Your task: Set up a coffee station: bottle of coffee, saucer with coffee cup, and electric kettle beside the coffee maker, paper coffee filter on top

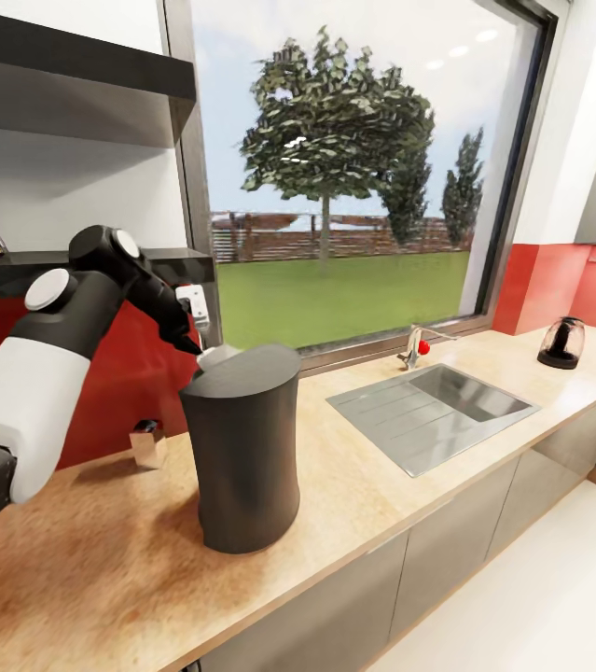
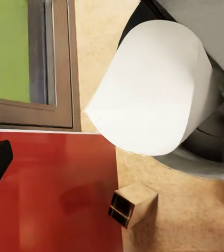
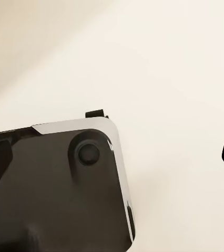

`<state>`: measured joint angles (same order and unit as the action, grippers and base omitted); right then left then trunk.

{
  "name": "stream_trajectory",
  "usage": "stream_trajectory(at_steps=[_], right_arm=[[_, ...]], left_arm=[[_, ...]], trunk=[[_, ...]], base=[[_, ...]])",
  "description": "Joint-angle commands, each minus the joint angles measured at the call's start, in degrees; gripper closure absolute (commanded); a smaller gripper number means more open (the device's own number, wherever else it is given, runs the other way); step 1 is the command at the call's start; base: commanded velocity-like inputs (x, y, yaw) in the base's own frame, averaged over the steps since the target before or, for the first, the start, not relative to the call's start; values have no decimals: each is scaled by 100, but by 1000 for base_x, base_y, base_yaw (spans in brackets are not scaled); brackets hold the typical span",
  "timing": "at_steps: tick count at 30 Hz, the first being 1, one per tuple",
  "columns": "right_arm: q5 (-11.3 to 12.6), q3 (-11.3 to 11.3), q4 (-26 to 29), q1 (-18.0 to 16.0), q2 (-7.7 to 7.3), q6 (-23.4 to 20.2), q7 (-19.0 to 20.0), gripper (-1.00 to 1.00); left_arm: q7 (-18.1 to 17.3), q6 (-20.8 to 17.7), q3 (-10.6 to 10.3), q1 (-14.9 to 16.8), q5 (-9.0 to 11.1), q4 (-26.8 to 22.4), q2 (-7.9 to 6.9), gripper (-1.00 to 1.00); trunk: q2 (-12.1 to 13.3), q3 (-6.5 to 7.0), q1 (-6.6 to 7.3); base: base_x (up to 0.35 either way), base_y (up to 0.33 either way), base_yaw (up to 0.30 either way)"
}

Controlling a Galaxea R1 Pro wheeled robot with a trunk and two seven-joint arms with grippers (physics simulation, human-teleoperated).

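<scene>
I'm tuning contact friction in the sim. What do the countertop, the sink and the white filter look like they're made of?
Countertop: mottled tan stone or laminate, matte. Sink: brushed steel, judging by its grey sheen and ribbed drainboard. Paper coffee filter, above the coffee maker: thin, matte white paper, curved like a soft sheet.

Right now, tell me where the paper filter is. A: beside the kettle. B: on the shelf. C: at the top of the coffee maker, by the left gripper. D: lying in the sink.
C: the white filter shows at the top edge of the dark coffee maker, just under the left gripper, far from the sink and the kettle.
</scene>
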<state>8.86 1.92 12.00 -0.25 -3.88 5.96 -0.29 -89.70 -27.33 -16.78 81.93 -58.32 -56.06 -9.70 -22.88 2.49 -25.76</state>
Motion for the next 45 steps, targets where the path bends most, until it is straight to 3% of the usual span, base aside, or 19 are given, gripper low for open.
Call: stream_trajectory(at_steps=[1, 3, 8, 18, 31, 45], right_arm=[[28, 18, -4, -2, 2, 20, 3, -100], [28, 23, -4, -2, 2, 20, 3, -100], [28, 27, -3, -2, 2, 20, 3, -100], [28, 34, 3, -2, 2, 20, 3, -100], [28, 30, 5, -2, 2, 20, 3, -100], [28, 27, 5, -2, 2, 20, 3, -100]], left_arm=[[-30, -56, 86, 9, -27, -7, -10, -100], [-30, -44, 283, 35, -29, -9, -23, -100], [-30, -37, 471, 72, -38, -16, -42, -100], [-30, -36, 507, 27, -31, -270, 10, -100], [-30, -55, 509, 2, -39, -379, -31, -100], [-30, -47, 528, -8, -39, -380, -67, -100]], trunk=[[-4, -3, -2], [-4, -3, -2], [-4, -3, -2], [-4, -3, -2], [-4, -3, -2], [-4, -3, -2]], base=[[0, 0, 0], [0, 0, 0], [0, 0, 0], [0, -112, 0], [-138, -184, 4], [-18, -7, 226]])
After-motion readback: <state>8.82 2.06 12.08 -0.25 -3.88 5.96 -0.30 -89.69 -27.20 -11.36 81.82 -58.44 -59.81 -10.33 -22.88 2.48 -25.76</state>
